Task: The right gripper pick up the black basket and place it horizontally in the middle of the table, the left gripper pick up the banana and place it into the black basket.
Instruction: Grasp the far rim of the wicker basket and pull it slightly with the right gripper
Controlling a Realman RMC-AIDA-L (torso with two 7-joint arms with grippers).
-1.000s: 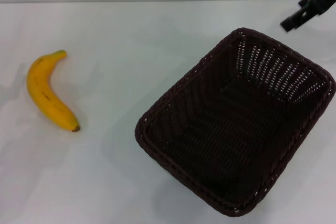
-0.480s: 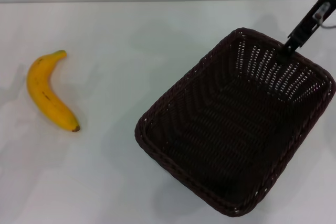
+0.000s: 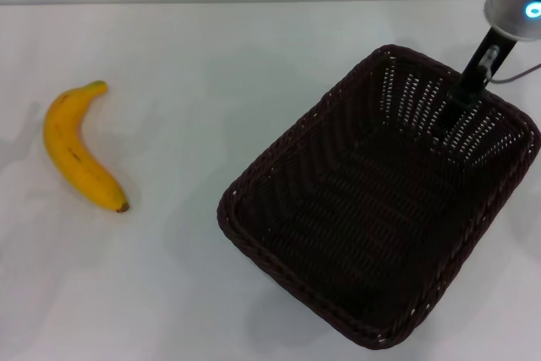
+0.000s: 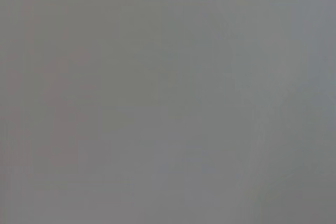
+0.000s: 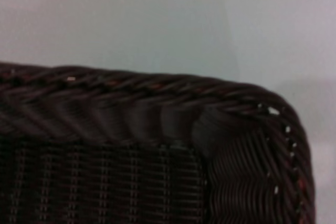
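The black basket [image 3: 279, 145] stands on the white table [image 3: 211, 57] at the right, turned at a slant to the table edge, and holds nothing. My right gripper [image 3: 462, 101] reaches down from the far right over the basket's far rim, its dark claw against the inside of the far wall. The right wrist view shows the basket's braided rim and a rounded corner [image 5: 157, 114] very close. The yellow banana [image 3: 69, 154] lies on the table at the left, stem end away from me. My left gripper is out of view; the left wrist view shows only plain grey.
The white-grey right arm segment with its blue light [image 3: 517, 2] hangs over the table's far right corner. Bare table lies between the banana and the basket.
My right gripper has come down and toward me from above the far right corner to the basket's far rim. The basket and banana have not moved.
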